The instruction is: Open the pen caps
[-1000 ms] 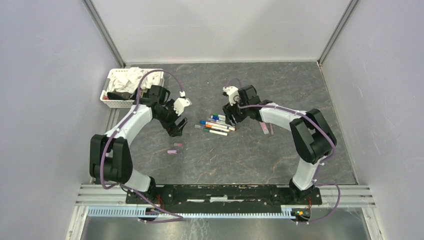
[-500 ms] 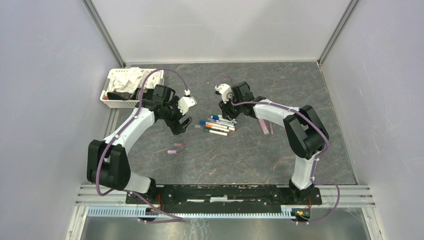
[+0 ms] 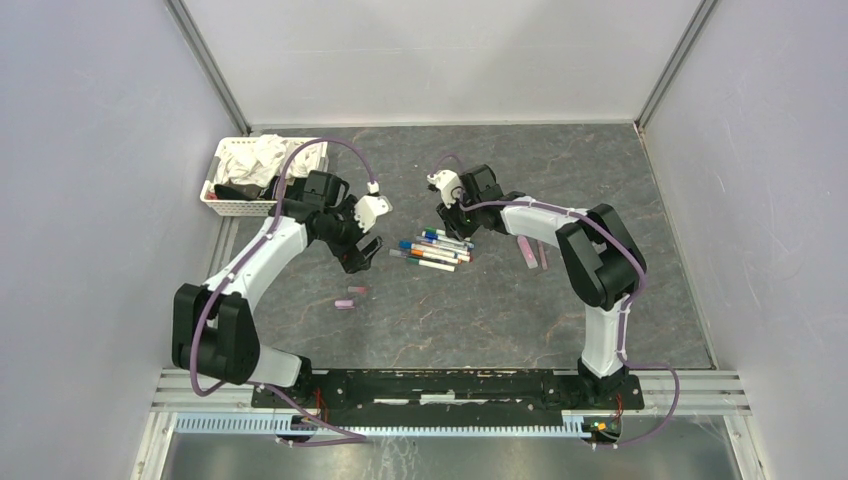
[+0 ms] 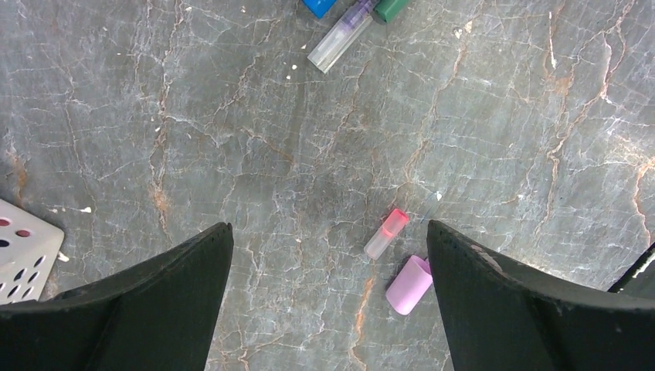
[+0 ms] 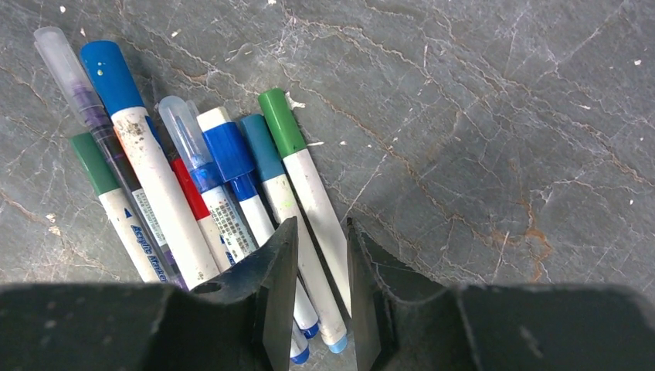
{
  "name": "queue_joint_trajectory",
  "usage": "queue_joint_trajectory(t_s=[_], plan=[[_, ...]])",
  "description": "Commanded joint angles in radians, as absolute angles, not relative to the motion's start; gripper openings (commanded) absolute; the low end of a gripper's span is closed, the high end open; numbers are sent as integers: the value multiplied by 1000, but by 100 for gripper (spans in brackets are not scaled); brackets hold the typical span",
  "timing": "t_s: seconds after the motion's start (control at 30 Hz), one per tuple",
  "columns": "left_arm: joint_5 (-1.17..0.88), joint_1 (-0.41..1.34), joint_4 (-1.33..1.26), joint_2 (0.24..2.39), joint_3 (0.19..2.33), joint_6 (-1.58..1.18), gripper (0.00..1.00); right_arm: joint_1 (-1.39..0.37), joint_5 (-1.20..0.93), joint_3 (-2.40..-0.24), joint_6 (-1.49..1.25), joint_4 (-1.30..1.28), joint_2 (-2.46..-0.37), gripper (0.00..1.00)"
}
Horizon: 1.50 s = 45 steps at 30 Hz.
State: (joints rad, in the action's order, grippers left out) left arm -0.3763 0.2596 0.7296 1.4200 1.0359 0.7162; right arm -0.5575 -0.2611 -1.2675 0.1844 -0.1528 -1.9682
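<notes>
Several pens (image 3: 432, 250) lie in a pile at the middle of the table, white barrels with blue, green and red caps (image 5: 224, 151) on them. My right gripper (image 5: 321, 224) sits low over the pile's far side (image 3: 452, 225), its jaws drawn in on the white barrel of the green-capped pen (image 5: 305, 178). My left gripper (image 4: 329, 226) hovers wide open to the left of the pile (image 3: 362, 255), with nothing between its fingers. Below it lie two loose pen caps: a clear one with a red tip (image 4: 385, 233) and a lilac one (image 4: 409, 284).
A white basket (image 3: 225, 190) of cloths stands at the back left, its corner (image 4: 23, 247) showing in the left wrist view. Two pinkish pieces (image 3: 527, 253) lie right of the pile. Grey walls enclose the table on three sides.
My right gripper has shifted left toward the pile's far side and its jaws have narrowed around the green-capped pen. The left gripper moved slightly up and right, staying open.
</notes>
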Motion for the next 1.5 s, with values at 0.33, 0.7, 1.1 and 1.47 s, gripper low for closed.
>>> queue_joint_trajectory(t_s=[0.33, 0.7, 1.1, 1.47], plan=[[-413, 264, 785, 1357, 1075, 698, 100, -563, -200, -1251, 199, -157, -1989, 44], [-398, 262, 837, 1256, 1064, 738, 100, -566, -201, -1202, 182, -113, -1931, 0], [-582, 262, 870, 1288, 1137, 878, 100, -568, -517, -1192, 57, -138, -1696, 0], [-746, 265, 961, 1287, 1148, 1123, 93, -633, -935, -1245, 31, -306, -1720, 0]])
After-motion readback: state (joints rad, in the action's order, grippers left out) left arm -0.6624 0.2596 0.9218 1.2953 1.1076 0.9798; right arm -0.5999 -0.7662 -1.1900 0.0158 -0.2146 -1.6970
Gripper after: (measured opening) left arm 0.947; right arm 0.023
